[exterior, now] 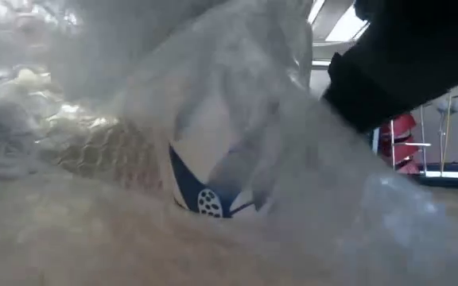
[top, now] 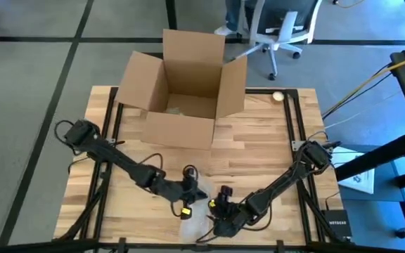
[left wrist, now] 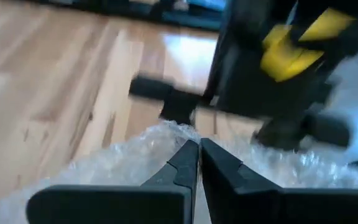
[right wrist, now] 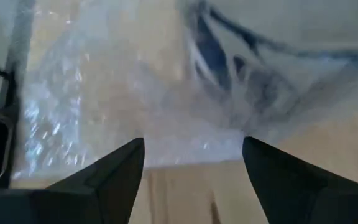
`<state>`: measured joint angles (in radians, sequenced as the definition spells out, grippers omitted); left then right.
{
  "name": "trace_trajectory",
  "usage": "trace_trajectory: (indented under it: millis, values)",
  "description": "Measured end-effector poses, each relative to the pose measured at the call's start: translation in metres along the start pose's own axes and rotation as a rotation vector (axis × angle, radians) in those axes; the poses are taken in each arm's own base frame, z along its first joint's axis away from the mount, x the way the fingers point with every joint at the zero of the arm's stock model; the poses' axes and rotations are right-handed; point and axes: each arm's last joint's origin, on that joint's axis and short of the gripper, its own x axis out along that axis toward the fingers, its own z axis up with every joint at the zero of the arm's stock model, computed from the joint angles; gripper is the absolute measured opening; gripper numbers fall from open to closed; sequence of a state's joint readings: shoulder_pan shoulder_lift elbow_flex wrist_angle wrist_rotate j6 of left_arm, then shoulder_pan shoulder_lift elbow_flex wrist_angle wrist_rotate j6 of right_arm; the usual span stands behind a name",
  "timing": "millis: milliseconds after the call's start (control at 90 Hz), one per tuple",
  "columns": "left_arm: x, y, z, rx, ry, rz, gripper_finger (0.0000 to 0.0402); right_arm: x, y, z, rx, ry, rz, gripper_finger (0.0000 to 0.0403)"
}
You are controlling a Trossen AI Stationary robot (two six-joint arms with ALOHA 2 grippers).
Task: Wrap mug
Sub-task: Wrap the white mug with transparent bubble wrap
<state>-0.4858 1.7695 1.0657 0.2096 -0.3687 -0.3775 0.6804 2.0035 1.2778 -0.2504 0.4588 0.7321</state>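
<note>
Two arms meet at the near edge of my wooden table (top: 259,151), over one sheet of bubble wrap (top: 197,223) and the single mug (exterior: 213,171) bundled inside it. From table height I see the mug through the clear plastic, white with a dark blue pattern, apparently lying on its side, though the folds blur its outline. My left gripper (left wrist: 199,163) has its two fingers pressed together, pinching an edge of the wrap. My right gripper (right wrist: 192,160) hangs with both fingers spread wide, just beside the wrapped mug and holding nothing. One cardboard box (top: 181,88) stands at the far side of the table, its four flaps open. One small round pale object (top: 278,96) lies near the far right corner. One office chair (top: 280,31) stands on the floor beyond.
</note>
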Motion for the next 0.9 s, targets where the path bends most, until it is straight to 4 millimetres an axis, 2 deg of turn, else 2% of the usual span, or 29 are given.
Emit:
trace_trajectory:
  millis: [156, 289, 444, 578, 689, 756, 900]
  values:
    - [0.001, -0.001, -0.002, -0.002, 0.004, -0.002, 0.0000, -0.034, -0.003, 0.012, 0.061, 0.090, 0.087, 0.0260]
    - [0.001, -0.001, -0.002, 0.021, 0.004, -0.002, 0.0000, -0.061, -0.009, 0.027, 0.085, 0.052, 0.116, 0.0260]
    - [0.002, -0.001, -0.002, 0.045, 0.003, -0.001, 0.0000, -0.073, -0.027, 0.049, 0.020, -0.046, 0.049, 0.0259]
    - [0.001, -0.002, -0.002, 0.048, 0.003, -0.003, 0.0000, -0.072, -0.038, 0.061, -0.084, -0.078, 0.034, 0.0248]
    - [0.001, -0.002, -0.002, 0.048, 0.004, -0.006, 0.0000, -0.057, -0.043, 0.065, -0.147, -0.047, 0.070, 0.0204]
    - [0.001, -0.002, -0.002, 0.048, 0.004, -0.006, 0.0000, -0.048, -0.044, 0.066, -0.179, -0.039, 0.091, 0.0161]
    - [0.001, -0.002, -0.002, 0.041, -0.001, -0.007, 0.0000, -0.045, -0.042, 0.069, -0.282, -0.106, 0.063, 0.0063]
